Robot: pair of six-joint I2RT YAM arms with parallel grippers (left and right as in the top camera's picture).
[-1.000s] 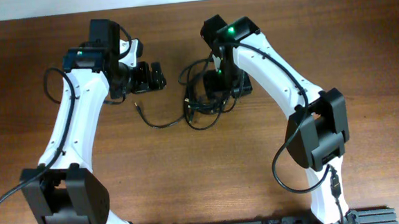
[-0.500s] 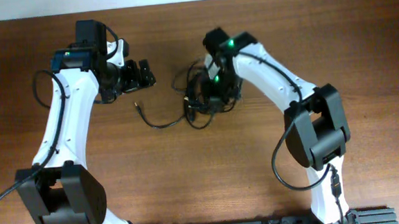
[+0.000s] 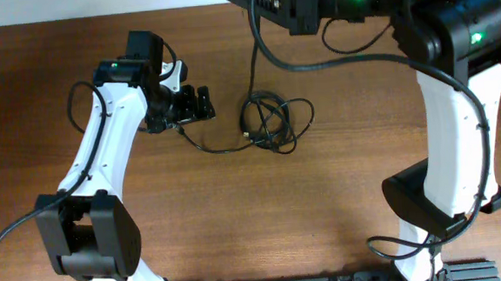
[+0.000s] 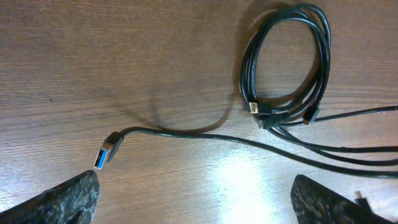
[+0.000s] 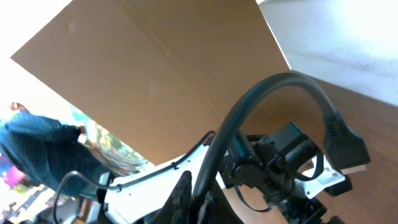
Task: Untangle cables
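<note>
my left gripper [image 3: 198,104] hovers low with its fingers [image 4: 65,198] spread wide, holding nothing. a silver plug [image 4: 106,155] lies just beside one of them. the thin black flexible cords [image 3: 277,123] lie coiled on the brown wooden table [image 3: 238,228] toward its far edge, midway between the side edges. my right gripper [image 3: 255,5], high above, pinches one cord rising straight from the coil.

The counter [image 3: 237,211] is brown wood. A pale strip [image 3: 51,6] runs along the top left of the overhead view. A bright spot of light [image 4: 249,177] shines low in the left wrist view. A person [image 5: 37,152] in blue shows at the right wrist view's left edge.
</note>
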